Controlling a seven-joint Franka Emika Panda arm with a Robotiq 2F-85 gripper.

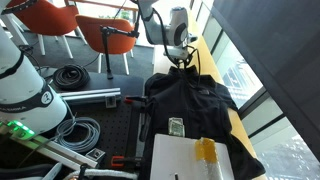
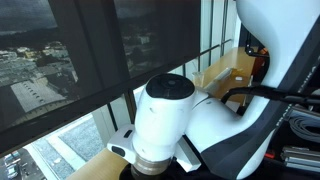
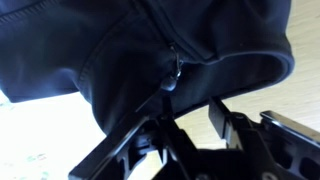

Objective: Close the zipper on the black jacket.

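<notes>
Gripper (image 3: 188, 112) hovering just off black jacket (image 1: 195, 100) edge, jaws partly open, gripping nothing. Zipper (image 3: 172, 72) slider sitting just inside that edge, dead ahead of fingertips. Teeth line running straight away from the edge, across the fabric.

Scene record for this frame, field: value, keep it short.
claw: open, nothing between the fingers
jacket: black, spread on the table
zipper: pull hangs at the jacket's edge, just ahead of the claw, not gripped
zip state: cannot tell how far it is closed
near jacket: yellow item on a white sheet, at the end away from the claw
occlusion: arm blocks the jacket in an exterior view
</notes>
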